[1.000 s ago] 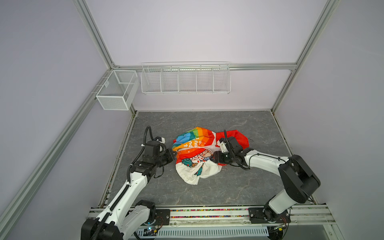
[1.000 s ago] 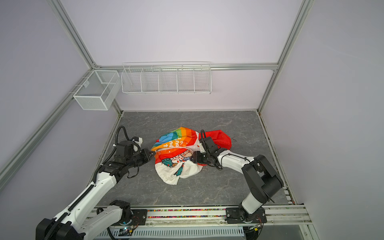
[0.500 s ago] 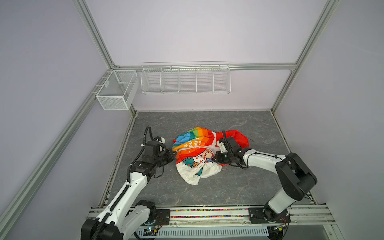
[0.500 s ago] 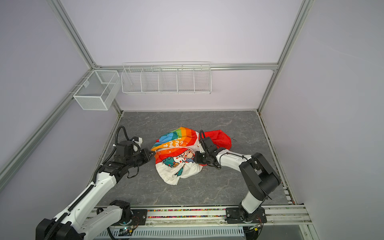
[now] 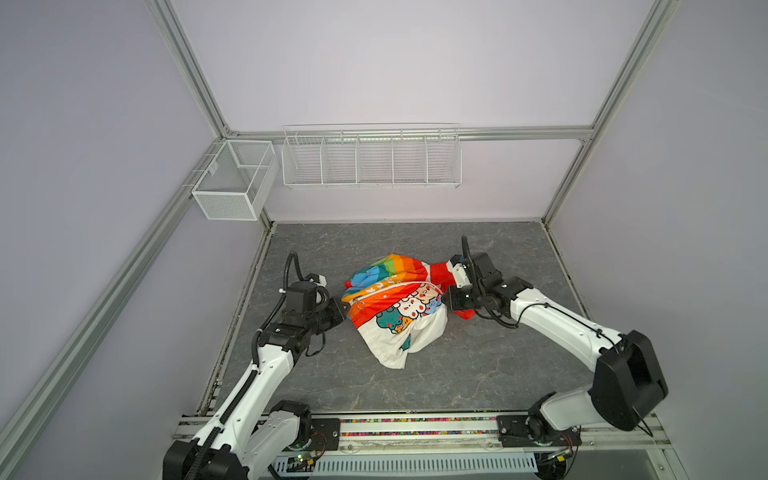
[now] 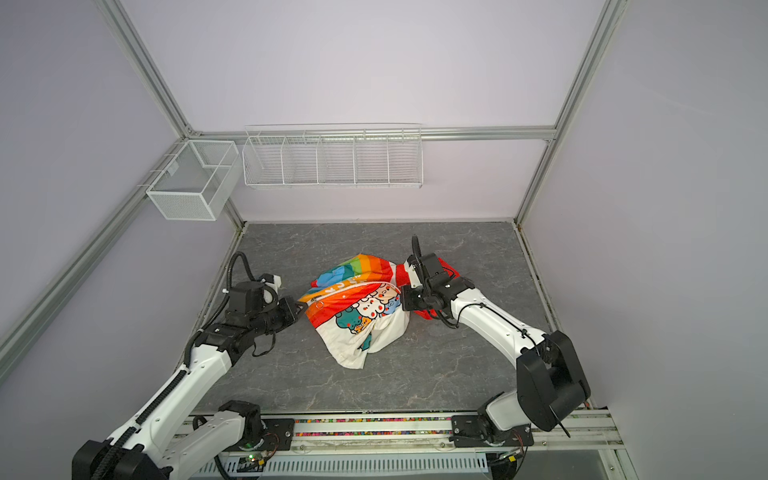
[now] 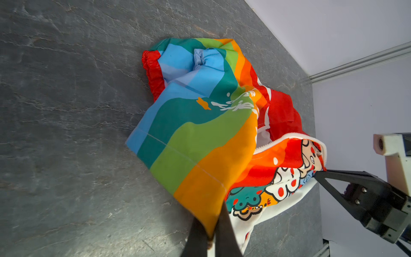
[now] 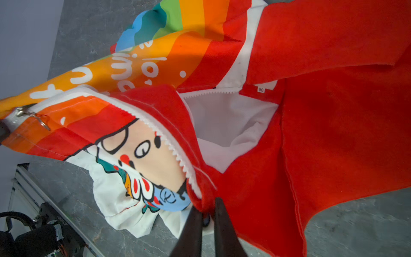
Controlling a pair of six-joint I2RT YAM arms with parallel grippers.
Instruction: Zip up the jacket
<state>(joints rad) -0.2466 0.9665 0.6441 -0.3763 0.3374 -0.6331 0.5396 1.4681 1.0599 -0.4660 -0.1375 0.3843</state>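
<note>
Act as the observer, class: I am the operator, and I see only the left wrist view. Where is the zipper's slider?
Observer: The right wrist view shows the slider, with its ring pull, at the hem end of the zipper, close beside where the left tool grips the jacket.
Operator: Which end is the neck?
Observer: The end away from the slider: that view shows a white size tag reading 90 there, beside the red hood.
Operator: What does the right tool pinch?
Observer: Red fabric at the top end of one row of teeth.
</note>
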